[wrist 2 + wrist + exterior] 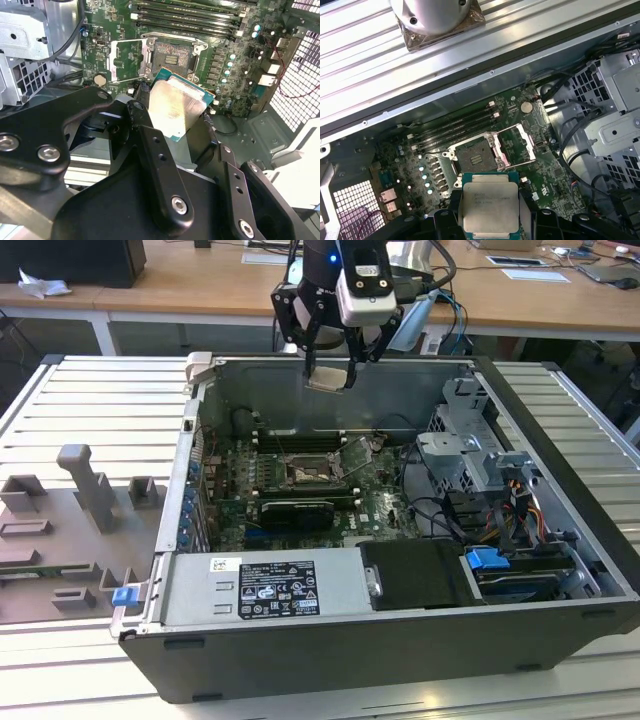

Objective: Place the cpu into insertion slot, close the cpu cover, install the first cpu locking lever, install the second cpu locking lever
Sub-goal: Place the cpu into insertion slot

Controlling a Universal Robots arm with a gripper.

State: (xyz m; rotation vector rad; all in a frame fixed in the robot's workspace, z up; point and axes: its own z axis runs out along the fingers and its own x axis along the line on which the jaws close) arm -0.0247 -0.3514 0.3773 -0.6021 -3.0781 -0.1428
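The end effector (328,377) hangs over the open computer case (300,660), which lies on the slatted desk (90,390). Its two black fingers (145,125) are closed on opposite edges of the chip (325,378), the jaws standing only as wide apart as the chip itself. In both wrist views the chip's dull metal face is turned toward the camera.

The chip is in the air, well above the socket (312,472) and not touching it. The socket is bare — its dark centre shows inside the silvery rim in the first wrist view. The cover (362,455) is swung up, tilted open at the edge of the socket toward the exterior view's right. A coin battery (526,106) sits on the board beyond the cover from the socket. The long memory slots (300,435) run just beside the socket on its far side in the exterior view, and a black card (295,512) lies on the socket's near side.
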